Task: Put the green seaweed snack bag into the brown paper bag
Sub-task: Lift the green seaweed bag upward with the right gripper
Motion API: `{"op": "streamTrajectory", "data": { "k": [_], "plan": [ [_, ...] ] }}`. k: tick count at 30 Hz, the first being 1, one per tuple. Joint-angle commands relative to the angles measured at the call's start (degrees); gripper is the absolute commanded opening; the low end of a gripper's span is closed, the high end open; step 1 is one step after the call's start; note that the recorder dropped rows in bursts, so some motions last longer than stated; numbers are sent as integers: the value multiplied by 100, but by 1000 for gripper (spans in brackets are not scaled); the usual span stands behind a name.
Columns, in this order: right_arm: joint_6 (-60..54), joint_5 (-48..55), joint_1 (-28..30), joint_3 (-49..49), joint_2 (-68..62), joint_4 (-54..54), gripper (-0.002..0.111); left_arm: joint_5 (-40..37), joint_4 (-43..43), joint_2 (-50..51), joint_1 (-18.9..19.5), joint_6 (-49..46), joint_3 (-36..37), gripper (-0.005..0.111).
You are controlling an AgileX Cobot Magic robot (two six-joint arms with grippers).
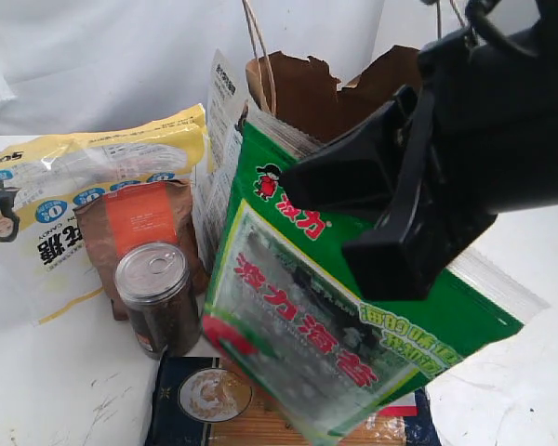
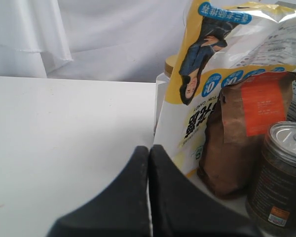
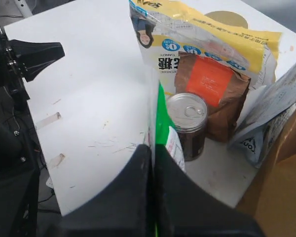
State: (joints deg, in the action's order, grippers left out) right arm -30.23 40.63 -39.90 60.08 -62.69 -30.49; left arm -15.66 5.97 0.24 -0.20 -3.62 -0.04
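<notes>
The green seaweed snack bag (image 1: 335, 316) hangs tilted in the air in the exterior view, low in front of the brown paper bag (image 1: 307, 93). My right gripper (image 1: 325, 223) is shut on the snack bag's upper part. In the right wrist view the packet (image 3: 163, 123) runs edge-on between the closed fingers, with the paper bag's wall (image 3: 281, 187) beside it. My left gripper (image 2: 149, 149) is shut with nothing in it, low over the white table to the left of the goods. The paper bag's torn rim and cord handle (image 1: 259, 56) stand behind the packet.
A yellow-and-white candy bag (image 1: 74, 186), a small brown pouch with an orange label (image 1: 149, 223) and a pull-tab can (image 1: 158, 297) stand left of the paper bag. A dark blue spaghetti packet (image 1: 205, 400) lies in front. A white printed packet (image 1: 223, 111) leans against the paper bag.
</notes>
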Motion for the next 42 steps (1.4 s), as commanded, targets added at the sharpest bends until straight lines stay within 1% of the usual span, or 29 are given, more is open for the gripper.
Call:
{"op": "streamTrajectory", "data": {
  "k": [1, 7, 14, 17, 21, 27, 31, 34, 42],
  "plan": [
    [-189, -289, -3, 43, 53, -224, 0, 47, 66, -24, -9, 20, 4, 0],
    [-237, -714, -3, 150, 42, -224, 0, 47, 66, -24, -9, 20, 4, 0],
    [-344, -540, -3, 1320, -503, -427, 0, 47, 66, -24, -9, 20, 4, 0],
    [-391, -540, -3, 1940, -751, -307, 0, 47, 66, -24, -9, 20, 4, 0],
    [-475, -540, -3, 2412, -870, -178, 0, 47, 66, -24, -9, 20, 4, 0],
    [-282, -604, -3, 3196, -943, 594, 0, 47, 66, -24, -9, 20, 4, 0],
    [-282, -724, -3, 3532, -943, 774, 0, 47, 66, -24, -9, 20, 4, 0],
    [-159, -774, -3, 3763, -943, 1102, 0, 47, 66, -24, -9, 20, 4, 0],
    [837, -759, 56, 4122, -943, 2816, 0, 47, 66, -24, -9, 20, 4, 0]
  ]
}}
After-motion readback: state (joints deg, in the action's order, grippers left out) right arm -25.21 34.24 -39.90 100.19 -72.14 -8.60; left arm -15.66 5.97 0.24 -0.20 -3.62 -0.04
